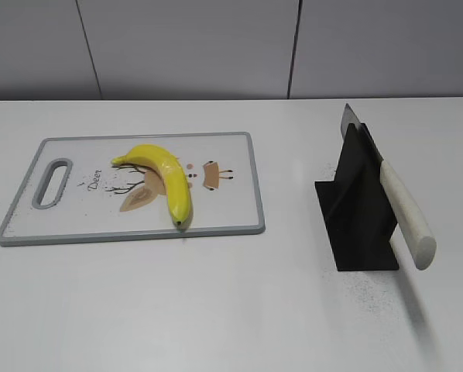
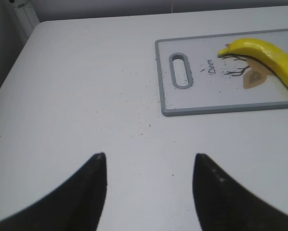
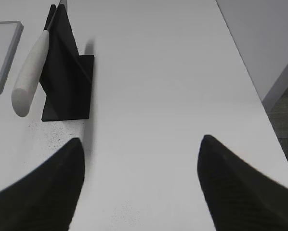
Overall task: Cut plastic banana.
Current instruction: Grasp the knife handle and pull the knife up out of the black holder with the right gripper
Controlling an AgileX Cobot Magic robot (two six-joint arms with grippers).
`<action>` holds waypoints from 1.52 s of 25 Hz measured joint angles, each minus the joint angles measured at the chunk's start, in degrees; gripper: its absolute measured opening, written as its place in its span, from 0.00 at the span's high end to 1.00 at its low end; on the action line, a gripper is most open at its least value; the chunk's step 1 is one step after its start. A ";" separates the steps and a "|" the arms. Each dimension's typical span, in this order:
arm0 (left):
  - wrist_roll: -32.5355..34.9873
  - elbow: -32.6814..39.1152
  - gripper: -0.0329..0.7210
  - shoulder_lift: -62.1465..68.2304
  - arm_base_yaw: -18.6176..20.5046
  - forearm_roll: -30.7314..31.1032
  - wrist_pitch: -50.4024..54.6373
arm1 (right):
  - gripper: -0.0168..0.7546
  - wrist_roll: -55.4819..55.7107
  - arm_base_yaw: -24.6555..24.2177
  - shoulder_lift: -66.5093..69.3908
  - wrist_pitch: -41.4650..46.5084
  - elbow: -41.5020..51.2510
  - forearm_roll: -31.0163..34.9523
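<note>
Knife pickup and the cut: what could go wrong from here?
1. The knife leans in a black stand with its handle jutting off the front; a nudge from the open right hand might topple both.
2. The banana lies loose and curved on the cutting board; with the left hand away, it may roll under the blade.

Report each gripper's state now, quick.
Left gripper: open, holding nothing, fingers over bare table.
Right gripper: open, holding nothing; the knife sits in its stand.

banana [image 1: 163, 172] on board [image 1: 239, 221], knife [image 1: 402, 209] right
</note>
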 joint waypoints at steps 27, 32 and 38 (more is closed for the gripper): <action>0.00 0.00 0.22 0.00 0.00 0.00 0.00 | 0.22 0.00 0.00 0.00 0.00 0.00 0.00; 0.00 0.00 0.23 0.00 0.00 0.00 0.00 | 0.22 0.00 0.00 0.00 0.00 0.00 0.00; 0.00 0.00 0.23 0.00 0.00 0.00 0.00 | 0.22 0.00 0.00 0.00 0.00 0.00 0.00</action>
